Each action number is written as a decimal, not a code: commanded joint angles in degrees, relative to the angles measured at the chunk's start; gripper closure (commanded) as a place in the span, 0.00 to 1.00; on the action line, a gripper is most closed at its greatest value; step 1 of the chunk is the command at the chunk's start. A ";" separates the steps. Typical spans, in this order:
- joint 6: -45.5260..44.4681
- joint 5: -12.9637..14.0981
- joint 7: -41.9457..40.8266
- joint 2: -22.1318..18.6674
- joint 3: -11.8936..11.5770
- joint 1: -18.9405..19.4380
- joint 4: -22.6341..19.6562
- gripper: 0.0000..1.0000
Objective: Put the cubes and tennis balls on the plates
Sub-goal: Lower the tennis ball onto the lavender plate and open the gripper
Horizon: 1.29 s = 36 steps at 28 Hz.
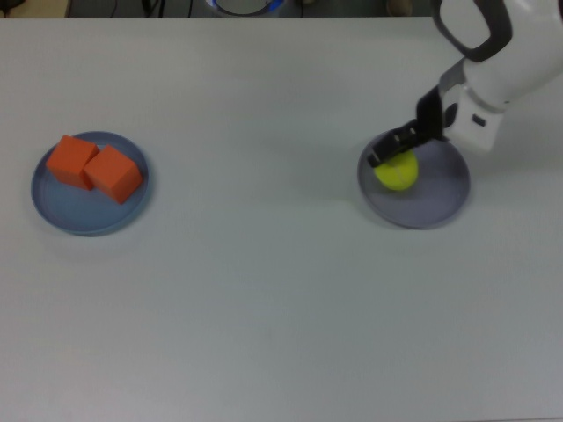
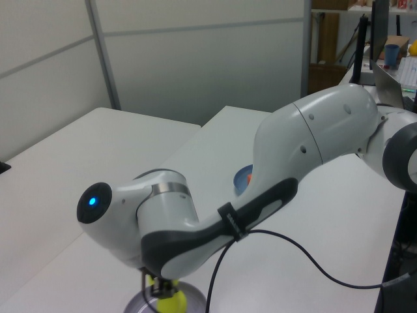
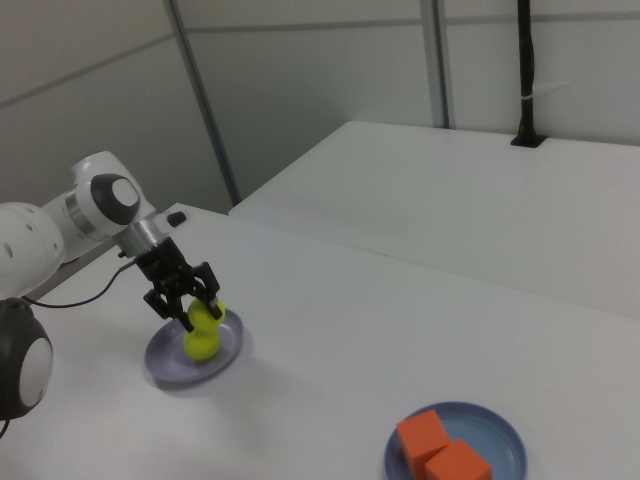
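In the right view, the two orange cubes (image 3: 440, 448) sit close by at the bottom right, side by side on the blue plate (image 3: 500, 435), so that part looks done. Farther back, at the middle left, is the purple plate (image 3: 168, 366) with one tennis ball (image 3: 201, 346) lying on it. Just above it hangs the gripper (image 3: 190, 300), its jaws squeezed around the second ball (image 3: 206, 313). I think the job now is to let this ball go. It should go down low beside the first ball, not on top, or it may bounce and roll off the rim. The white table (image 3: 330, 330) has lots of bare room between the plates, and its back edge runs behind the arm.
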 commanded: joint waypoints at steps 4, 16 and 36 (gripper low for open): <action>6.32 -4.43 4.29 0.82 -0.27 2.87 -0.96 1.00; 6.32 -4.52 5.96 0.82 -0.36 4.89 -0.88 1.00; 5.62 -0.21 6.14 -5.07 -6.33 3.04 -0.88 1.00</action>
